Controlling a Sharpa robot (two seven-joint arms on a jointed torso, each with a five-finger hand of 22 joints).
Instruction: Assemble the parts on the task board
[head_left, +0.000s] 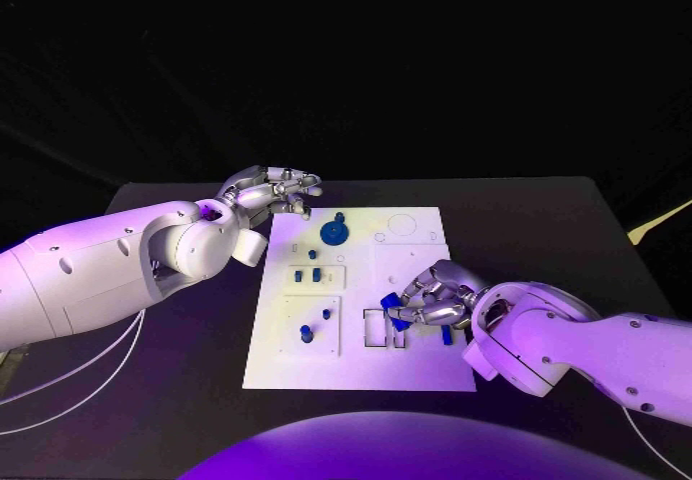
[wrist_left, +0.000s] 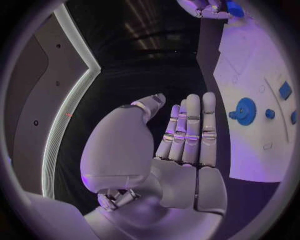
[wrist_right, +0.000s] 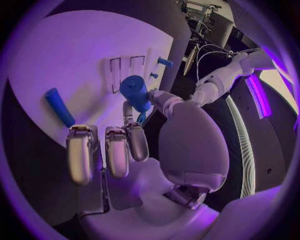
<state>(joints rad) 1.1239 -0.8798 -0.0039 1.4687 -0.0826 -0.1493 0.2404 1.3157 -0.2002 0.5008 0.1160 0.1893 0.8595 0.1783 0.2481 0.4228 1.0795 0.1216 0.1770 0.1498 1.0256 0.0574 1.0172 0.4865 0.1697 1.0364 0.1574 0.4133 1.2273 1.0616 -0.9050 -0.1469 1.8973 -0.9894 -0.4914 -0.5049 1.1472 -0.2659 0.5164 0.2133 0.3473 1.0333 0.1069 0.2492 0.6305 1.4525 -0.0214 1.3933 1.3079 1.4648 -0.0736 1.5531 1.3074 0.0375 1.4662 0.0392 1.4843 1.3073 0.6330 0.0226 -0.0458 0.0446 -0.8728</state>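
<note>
Over the right edge of the flat white task board (head_left: 361, 300) on the black surface (head_left: 548, 230), the right hand (head_left: 433, 297) pinches a blue cylindrical part (wrist_right: 135, 92) between thumb and fingers. The left hand (head_left: 271, 190) hovers beyond the board's far left corner, fingers extended, holding nothing.

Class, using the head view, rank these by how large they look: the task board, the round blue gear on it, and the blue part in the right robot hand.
1. Task board, by far the largest.
2. Gear.
3. Blue part held in the right robot hand; fingers hide some of it, so its place below the gear is unsure.
</note>
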